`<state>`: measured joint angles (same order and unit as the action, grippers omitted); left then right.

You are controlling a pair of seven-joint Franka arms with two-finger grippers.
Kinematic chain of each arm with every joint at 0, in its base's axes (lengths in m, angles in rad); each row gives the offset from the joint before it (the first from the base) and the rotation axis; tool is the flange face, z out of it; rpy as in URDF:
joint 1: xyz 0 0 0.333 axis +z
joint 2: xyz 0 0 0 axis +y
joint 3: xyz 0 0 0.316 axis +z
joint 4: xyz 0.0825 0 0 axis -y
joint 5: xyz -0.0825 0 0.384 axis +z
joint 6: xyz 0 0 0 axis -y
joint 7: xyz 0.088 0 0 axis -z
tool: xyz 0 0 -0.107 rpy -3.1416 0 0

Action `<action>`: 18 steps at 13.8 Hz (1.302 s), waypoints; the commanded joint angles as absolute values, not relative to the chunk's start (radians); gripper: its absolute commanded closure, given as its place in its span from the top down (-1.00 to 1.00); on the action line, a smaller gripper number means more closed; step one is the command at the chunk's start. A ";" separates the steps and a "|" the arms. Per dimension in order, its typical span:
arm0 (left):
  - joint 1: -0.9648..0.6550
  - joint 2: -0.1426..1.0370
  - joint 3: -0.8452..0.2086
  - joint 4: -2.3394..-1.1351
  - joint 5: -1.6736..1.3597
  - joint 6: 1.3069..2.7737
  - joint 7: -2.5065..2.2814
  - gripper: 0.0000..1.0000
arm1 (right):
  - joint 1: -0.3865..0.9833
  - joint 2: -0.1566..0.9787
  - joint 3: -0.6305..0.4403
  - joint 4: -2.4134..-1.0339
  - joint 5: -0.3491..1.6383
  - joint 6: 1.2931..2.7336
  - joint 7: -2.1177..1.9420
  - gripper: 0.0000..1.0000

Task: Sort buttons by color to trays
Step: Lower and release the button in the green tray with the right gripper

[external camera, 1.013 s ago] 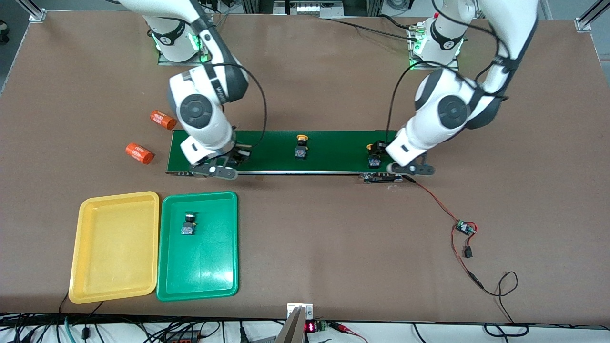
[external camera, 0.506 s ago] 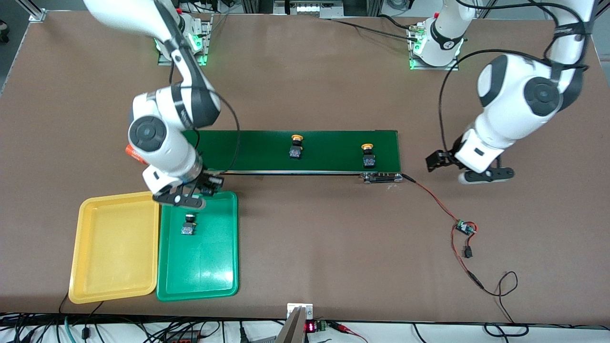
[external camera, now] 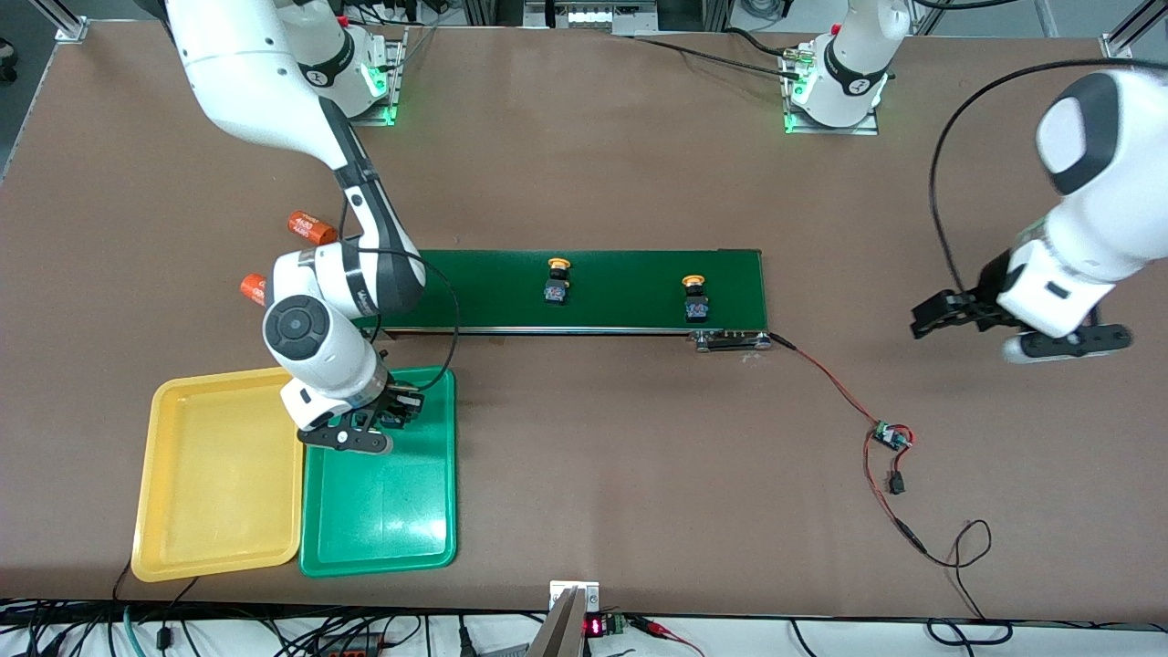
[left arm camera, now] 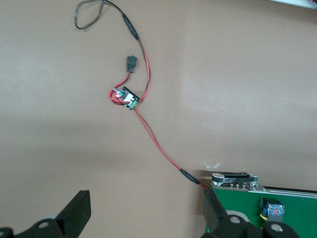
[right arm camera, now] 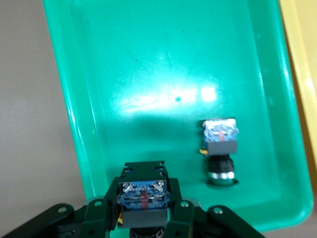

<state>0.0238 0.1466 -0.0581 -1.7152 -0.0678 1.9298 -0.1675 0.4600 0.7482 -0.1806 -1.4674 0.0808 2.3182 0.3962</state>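
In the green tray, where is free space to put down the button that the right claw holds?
The green tray is bare over most of its floor. One button lies toward the yellow tray. The right claw holds the second button.

a long green belt (external camera: 620,290) lies across the middle of the brown bench (external camera: 584,474). two orange cylinders (external camera: 310,227) with white numbers lie near the belt's end toward the right arm, one partly hidden. from the belt's other end a red and black wire (external camera: 826,376) runs to a small circuit board (external camera: 887,436), nearer the front camera, then on to a black looped cable (external camera: 967,547).
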 commanded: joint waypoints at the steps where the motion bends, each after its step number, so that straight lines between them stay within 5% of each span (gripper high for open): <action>1: 0.011 0.160 -0.031 -1.574 -0.022 1.787 -0.153 1.00 | 0.453 0.795 -0.175 -1.434 0.081 2.353 0.383 -0.62; 5: 0.057 0.153 -0.037 -1.522 -0.006 1.695 -0.097 1.00 | 0.434 0.810 -0.175 -1.436 0.081 2.355 0.354 -0.53; 12: 0.075 0.134 -0.032 -1.508 -0.015 1.684 -0.083 1.00 | 0.433 0.819 -0.175 -1.439 0.078 2.359 0.347 0.50; 18: 0.075 0.092 -0.043 -1.511 -0.014 1.603 -0.080 1.00 | 0.465 0.714 -0.169 -1.500 0.083 2.326 0.362 1.00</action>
